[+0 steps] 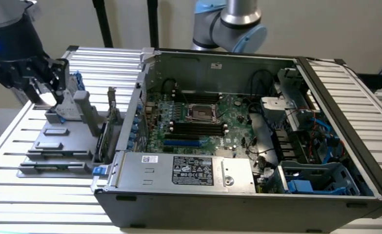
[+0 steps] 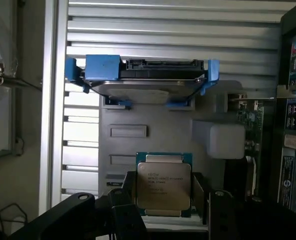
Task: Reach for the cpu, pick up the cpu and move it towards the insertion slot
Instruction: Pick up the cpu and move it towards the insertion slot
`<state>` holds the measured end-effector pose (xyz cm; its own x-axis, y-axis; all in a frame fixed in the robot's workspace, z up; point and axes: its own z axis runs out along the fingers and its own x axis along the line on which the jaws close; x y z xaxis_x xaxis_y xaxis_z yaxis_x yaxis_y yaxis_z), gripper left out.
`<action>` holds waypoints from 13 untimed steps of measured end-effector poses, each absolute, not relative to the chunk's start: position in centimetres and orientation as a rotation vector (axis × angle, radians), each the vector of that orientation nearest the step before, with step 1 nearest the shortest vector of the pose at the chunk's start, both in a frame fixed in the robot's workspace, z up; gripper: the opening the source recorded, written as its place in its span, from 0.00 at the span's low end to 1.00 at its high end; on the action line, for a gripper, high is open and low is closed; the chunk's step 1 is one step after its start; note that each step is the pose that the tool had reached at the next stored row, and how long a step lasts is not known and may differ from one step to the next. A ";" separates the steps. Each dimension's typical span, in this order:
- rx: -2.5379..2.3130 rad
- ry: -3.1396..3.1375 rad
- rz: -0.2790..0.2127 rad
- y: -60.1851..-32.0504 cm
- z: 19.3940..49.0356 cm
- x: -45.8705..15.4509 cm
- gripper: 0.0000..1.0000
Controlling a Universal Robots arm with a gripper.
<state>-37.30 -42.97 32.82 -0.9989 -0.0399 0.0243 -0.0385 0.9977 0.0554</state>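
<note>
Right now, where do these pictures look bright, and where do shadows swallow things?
Wrist view: the slatted table glares pale, the cpu catches soft light on its metal top, the pincer is a black silhouette. Exterior view: even room light, a glint on the insertion slot.

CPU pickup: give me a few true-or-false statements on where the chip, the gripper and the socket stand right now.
1. The cpu is held in the gripper above the grey fixture, outside the computer case. True.
2. The insertion slot already holds the cpu. False: its centre shows dark, and the cpu is over at the fixture.
3. The gripper hangs inside the computer case. False: it is at the fixture, on the exterior view's left of the case.
4. A hard drive in blue brackets stands on the fixture below the cpu. True.
</note>
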 end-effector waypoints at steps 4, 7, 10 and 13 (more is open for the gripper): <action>0.061 -3.111 -0.088 -43.1 34.6 -35.5 0.54; 0.061 -3.108 -0.090 -43.1 36.0 -34.1 0.54; 0.060 -3.105 -0.093 -43.1 37.3 -32.8 0.54; 0.061 -3.104 -0.102 -43.1 38.0 -31.4 0.54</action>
<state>-31.41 -43.13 38.04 -0.9986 -0.0403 0.0337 -0.0380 0.9971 0.0666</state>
